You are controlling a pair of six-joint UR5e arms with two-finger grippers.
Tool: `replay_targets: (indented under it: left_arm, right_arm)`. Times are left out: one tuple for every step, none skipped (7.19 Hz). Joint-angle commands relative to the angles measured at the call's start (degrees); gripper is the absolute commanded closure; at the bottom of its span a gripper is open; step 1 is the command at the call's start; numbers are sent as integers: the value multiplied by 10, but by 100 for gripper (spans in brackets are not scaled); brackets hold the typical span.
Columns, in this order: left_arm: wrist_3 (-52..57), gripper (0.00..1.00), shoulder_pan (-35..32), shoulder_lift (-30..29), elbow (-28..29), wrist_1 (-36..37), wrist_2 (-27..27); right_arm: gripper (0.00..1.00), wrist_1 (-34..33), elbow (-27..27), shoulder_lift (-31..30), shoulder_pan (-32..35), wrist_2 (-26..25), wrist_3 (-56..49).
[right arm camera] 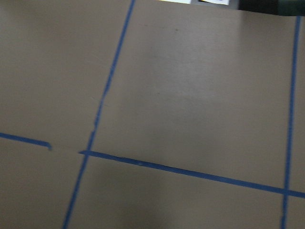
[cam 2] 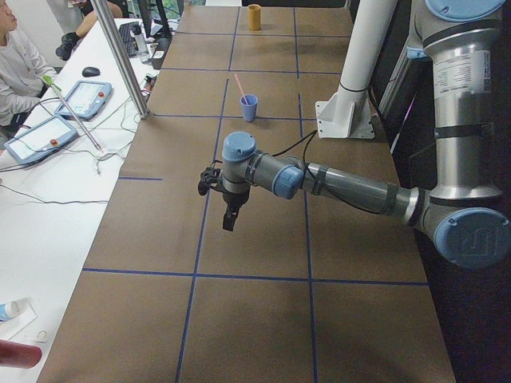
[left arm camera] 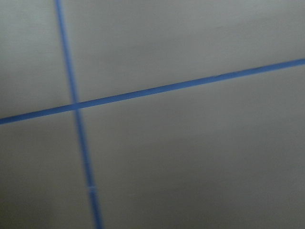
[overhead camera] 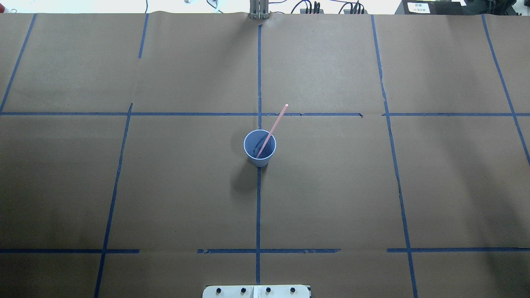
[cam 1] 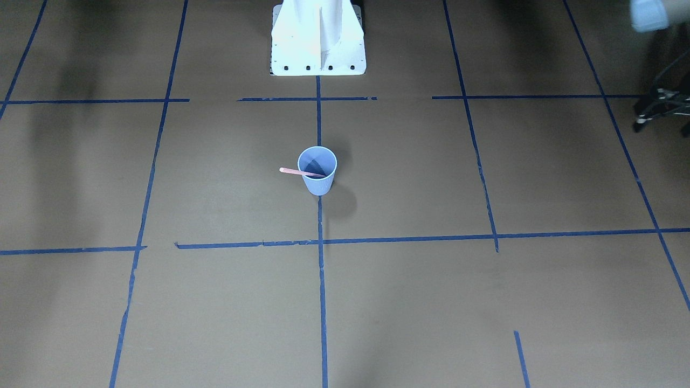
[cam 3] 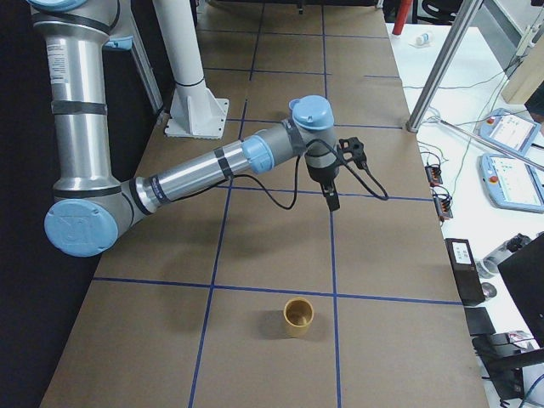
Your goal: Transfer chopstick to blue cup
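Note:
The blue cup point(cam 1: 318, 186) stands upright at the table's middle, on the centre tape line; it also shows in the overhead view point(overhead camera: 260, 160) and the left view point(cam 2: 249, 109). One pale pink chopstick point(cam 1: 292, 171) stands slanted inside it, leaning on the rim with its upper end sticking out point(overhead camera: 278, 119). My left gripper point(cam 2: 230, 222) hangs over the table's left end, far from the cup. My right gripper point(cam 3: 333, 202) hangs over the right end, also far away. Both show clearly only in side views, and both are open.
A tan cup point(cam 3: 298, 317) stands near the table's right end, also seen far off in the left view point(cam 2: 254, 16). The white robot base point(cam 1: 318, 43) is at the table's robot side. Blue tape lines cross the brown table point(overhead camera: 331, 186).

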Motion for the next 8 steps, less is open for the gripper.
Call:
replay_targets:
  left_arm:
    - [183, 0, -114, 0, 102, 2, -39]
    - [193, 0, -128, -9, 129, 46, -81]
    - [188, 0, -130, -12, 110, 115, -98]
    - [152, 0, -130, -19, 81, 167, -99]
    - [91, 0, -124, -24, 57, 196, -92]
    - [94, 0, -124, -22, 70, 189, -92]
    - [94, 0, -124, -18, 58, 189, -91]
    - [120, 0, -124, -16, 56, 189, -91]
  right_arm:
    - [0, -36, -124, -7, 90, 3, -211]
    - [0, -42, -170, -10, 94, 1, -235]
    - [0, -43, -183, -29, 93, -4, -236]
    - [0, -43, -178, -46, 73, 3, -232]
    - [0, -52, -155, -53, 51, 3, -226]
    - [0, -54, -152, -52, 32, 4, -204]
    - [0, -46, -151, -52, 26, 12, -158]
    - [0, -46, -150, -52, 21, 23, -155]
